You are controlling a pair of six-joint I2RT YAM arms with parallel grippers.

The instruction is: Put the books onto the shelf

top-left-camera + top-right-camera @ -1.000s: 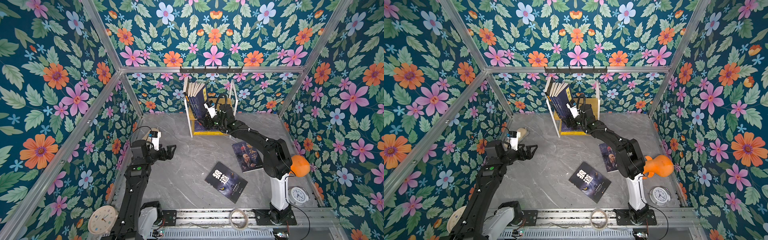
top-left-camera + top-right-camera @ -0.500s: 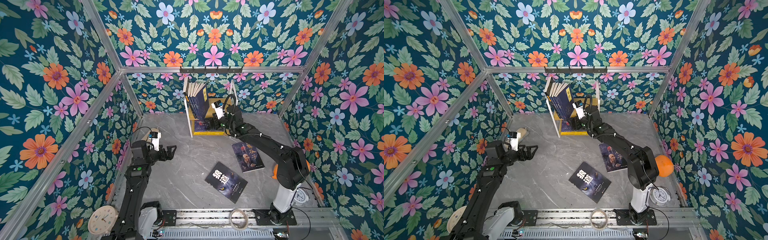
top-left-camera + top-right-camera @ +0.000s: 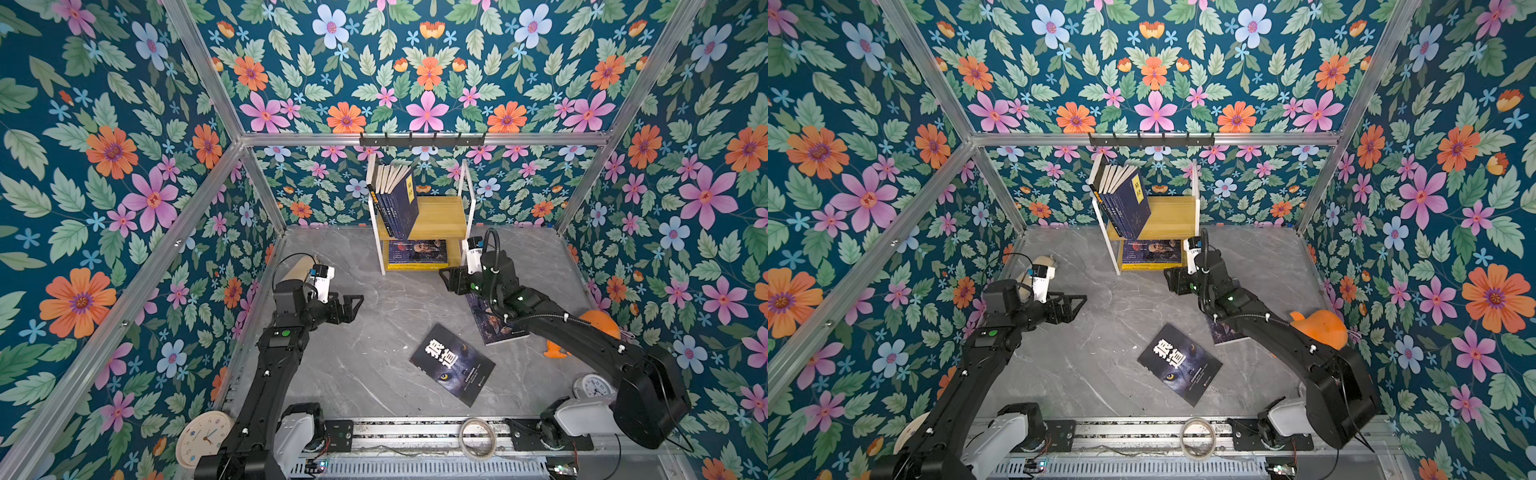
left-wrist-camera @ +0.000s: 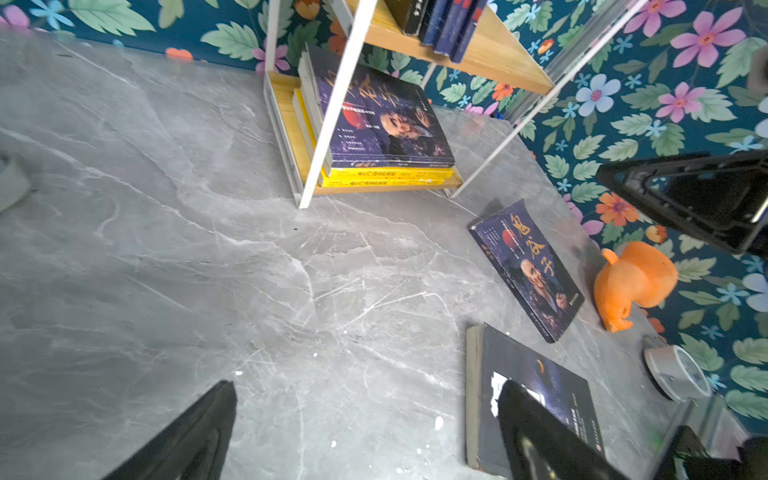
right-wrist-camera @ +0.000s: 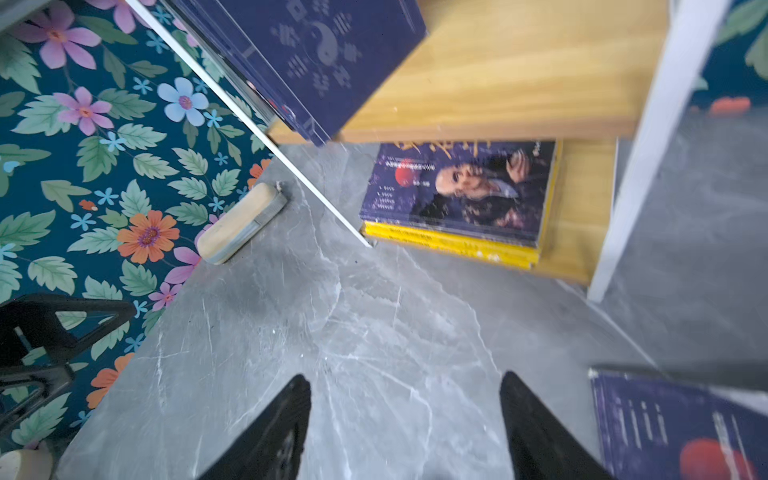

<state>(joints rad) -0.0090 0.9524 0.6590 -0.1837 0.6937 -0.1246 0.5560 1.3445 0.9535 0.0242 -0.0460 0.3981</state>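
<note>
While wolf book (image 3: 452,363) and face book (image 4: 528,270) lie on floor near shelf (image 3: 440,216), right gripper (image 5: 405,376) hangs by shelf, jaws apart, empty; left gripper (image 3: 356,307) same. Next, likely: grab face book.

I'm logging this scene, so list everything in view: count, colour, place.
shelf: one, white frame, yellowish boards, back centre
upright books: several, mostly navy, upper board
flat books: small stack, purple over yellow, lower board
dark book: one, white characters, table centre
purple book: one, table right
plush toy: one, orange, far right
small clock: one, white, front right
round clock: one, cream, front left
tape roll: one, pale, front edge
brush: one, wooden, back left
hook rail: one, black, above shelf
left gripper: one, black, open, table left
right gripper: one, black, open, before shelf
</note>
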